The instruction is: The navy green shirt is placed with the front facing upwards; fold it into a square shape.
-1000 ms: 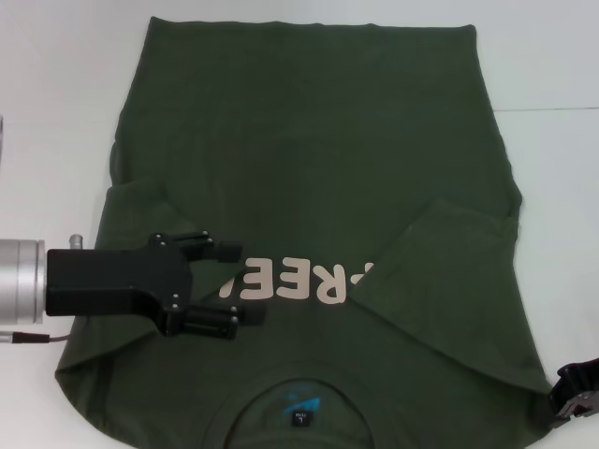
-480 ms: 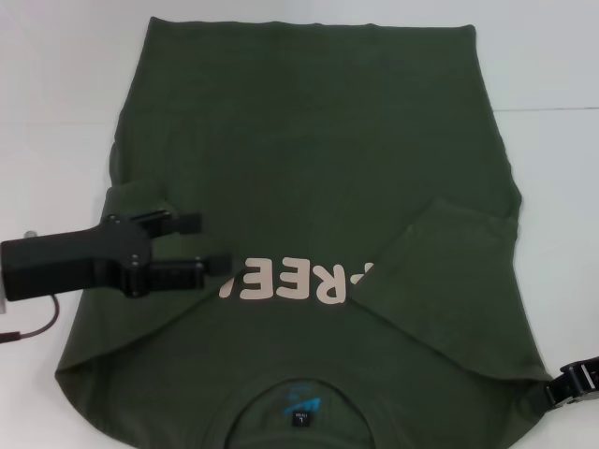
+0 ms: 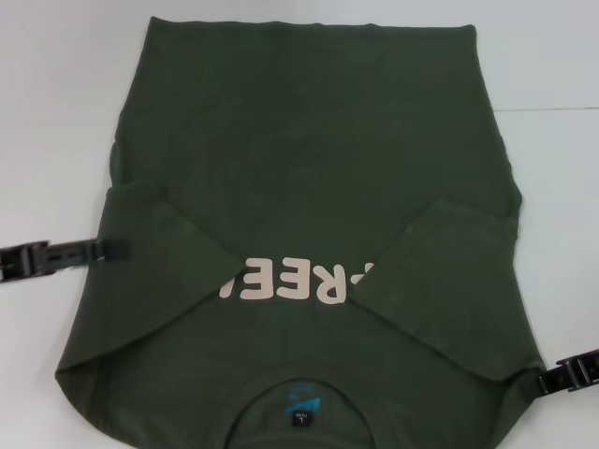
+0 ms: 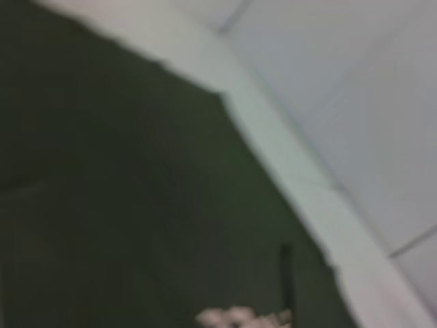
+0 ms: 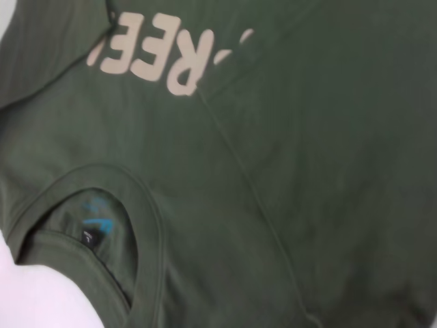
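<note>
With both sleeves already turned inward over the chest, I read the step in hand as the lengthwise fold of the navy green shirt (image 3: 318, 168), which lies flat, front up, on the white table (image 3: 56, 112). My left gripper (image 3: 110, 249) sits at the garment's left edge, its tip just touching or just beside the folded left sleeve (image 3: 150, 271); only a thin dark profile shows, so I cannot tell whether its fingers are spread or pressed together. My right gripper (image 3: 562, 372) is closed on the cloth at the right shoulder corner. To fold well, I judge that each gripper should pinch both cloth layers at its own nearest corner, lift evenly, and carry the edge straight along the body so the sides stay aligned. From the grippers, the collar (image 3: 298, 402) with its neck label (image 3: 300, 412) lies nearest me, between the two, and the hem (image 3: 309, 23) lies far ahead. The long axis thus runs away from me, collar to hem, and the pale lettering (image 3: 295, 281) reads inverted.
</note>
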{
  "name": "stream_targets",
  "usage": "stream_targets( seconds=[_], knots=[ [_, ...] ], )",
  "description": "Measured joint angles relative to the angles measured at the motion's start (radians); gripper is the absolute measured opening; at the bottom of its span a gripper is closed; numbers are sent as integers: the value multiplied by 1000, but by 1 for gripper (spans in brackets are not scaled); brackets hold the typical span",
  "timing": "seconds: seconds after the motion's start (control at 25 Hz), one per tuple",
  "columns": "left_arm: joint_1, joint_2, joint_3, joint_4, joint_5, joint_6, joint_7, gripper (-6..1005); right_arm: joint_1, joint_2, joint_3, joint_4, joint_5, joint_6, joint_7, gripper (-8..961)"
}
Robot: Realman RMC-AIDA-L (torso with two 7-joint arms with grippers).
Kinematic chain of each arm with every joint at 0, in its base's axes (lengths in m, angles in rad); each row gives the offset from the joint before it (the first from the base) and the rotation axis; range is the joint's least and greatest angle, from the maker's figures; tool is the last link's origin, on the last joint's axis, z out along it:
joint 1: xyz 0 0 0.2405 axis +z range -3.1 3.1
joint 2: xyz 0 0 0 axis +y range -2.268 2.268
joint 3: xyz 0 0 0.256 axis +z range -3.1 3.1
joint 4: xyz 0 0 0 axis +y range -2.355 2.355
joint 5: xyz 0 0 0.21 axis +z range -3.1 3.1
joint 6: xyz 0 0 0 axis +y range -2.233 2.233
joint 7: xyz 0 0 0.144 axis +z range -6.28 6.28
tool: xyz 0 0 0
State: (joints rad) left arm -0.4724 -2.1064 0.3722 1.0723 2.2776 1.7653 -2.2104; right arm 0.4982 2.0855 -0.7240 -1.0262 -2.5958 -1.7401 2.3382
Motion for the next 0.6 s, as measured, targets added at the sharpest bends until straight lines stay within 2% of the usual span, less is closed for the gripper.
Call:
stream_targets(
  seconds=[0.28,0.44,0.6],
  knots=[
    [-13,22,-42,59,207,29,-240,949,12,1,-9,0,26,8,-37,46],
    [-35,29,-32,57,315,40,-316,949,20,1,-10,0,33,8,-50,46],
    [-49,32,-29,25,356,39,-346,949,25,1,-11,-5,34,7,-60,47]
  ],
)
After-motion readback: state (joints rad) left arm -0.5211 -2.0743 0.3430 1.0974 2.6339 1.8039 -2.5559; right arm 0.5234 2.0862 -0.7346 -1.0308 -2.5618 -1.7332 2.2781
